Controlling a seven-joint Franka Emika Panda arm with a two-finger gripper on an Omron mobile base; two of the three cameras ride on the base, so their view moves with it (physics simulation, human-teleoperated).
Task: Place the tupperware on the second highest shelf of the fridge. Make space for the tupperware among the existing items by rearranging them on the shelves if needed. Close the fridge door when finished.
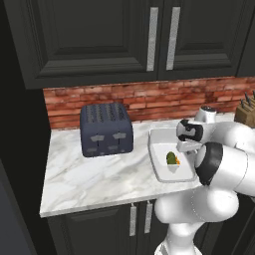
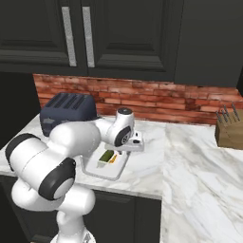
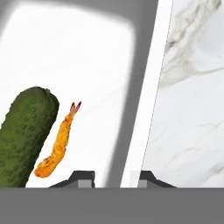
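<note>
Pinching the thin right-hand wall of the tupperware [image 3: 146, 109], my gripper [image 3: 116, 178] sits clenched on its rim at the bottom of the hand view. I see a bumpy green pickle [image 3: 26, 135] and a slim battered orange shrimp [image 3: 59, 144] on its smooth white floor. Veined marble counter [image 1: 94, 179] lies beneath, ridged blue-grey toaster [image 1: 106, 129] centre left.

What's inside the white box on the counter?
Inside the shallow white rectangular tupperware lie a bumpy green pickle-like piece and a small orange fried shrimp. The robot's arm hides part of the tub in both base views.
</note>
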